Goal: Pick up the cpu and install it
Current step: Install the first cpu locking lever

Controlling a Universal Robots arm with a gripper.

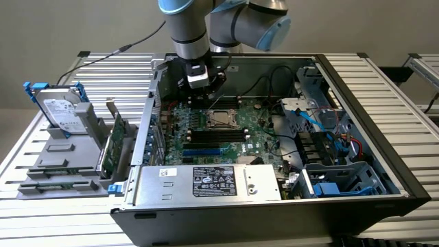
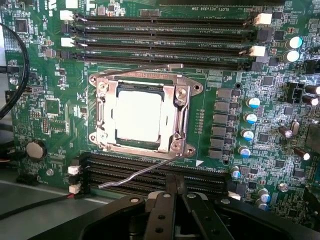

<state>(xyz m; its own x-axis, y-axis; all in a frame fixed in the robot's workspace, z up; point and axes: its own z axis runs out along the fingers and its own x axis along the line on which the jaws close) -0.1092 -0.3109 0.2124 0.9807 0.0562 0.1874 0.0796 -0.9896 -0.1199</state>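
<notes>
Where the socket frame (image 2: 181, 115) sits on the green motherboard (image 2: 40, 100), the cpu (image 2: 138, 116) lies flat inside it, its pale metal top showing through the frame's window. A thin wire lever (image 2: 135, 178) juts out at an angle over the memory slots (image 2: 165, 32) next to the socket; whether it is latched is hard to tell. The gripper (image 2: 176, 182) hangs just beside the socket, apart from the chip, its black fingers (image 2: 167, 200) pressed together with nothing between them.

In the exterior view the open computer case (image 1: 274, 226) lies on a slatted metal desk (image 1: 384, 77). It holds the motherboard, a labelled silver power supply (image 1: 205, 182) along the near wall, and a blue drive cage (image 1: 343, 180) with loose cables at the exterior view's right. Outside the case, at the exterior view's left, a grey holder (image 1: 58, 154) carries a hard drive (image 1: 60, 110) standing on edge in blue brackets and a green card (image 1: 113, 141).

The arm (image 1: 188, 36) covers the board's rear strip, and its upper part is cut off by the picture's edge.
</notes>
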